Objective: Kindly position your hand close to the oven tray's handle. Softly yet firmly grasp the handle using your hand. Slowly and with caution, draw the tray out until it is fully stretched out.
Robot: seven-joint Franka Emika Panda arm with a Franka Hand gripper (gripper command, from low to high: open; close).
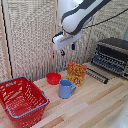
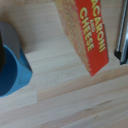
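Box point(image 1: 76, 74) upright mid-table point(image 1: 95, 107). Mug point(image 1: 65, 89) just before box; bowl point(image 1: 53, 78) at box's exterior-view left; basket point(image 1: 21, 100) farther left; oven point(image 1: 112, 56) right, behind.

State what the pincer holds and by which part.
Nothing is held. The pincer hangs in the air above the blue mug and the macaroni box, away from the oven tray.

Oven point(image 1: 114, 56) cut off by the exterior view's right edge — tray visible in front of it; mug point(image 2: 11, 60) cropped in the wrist view.
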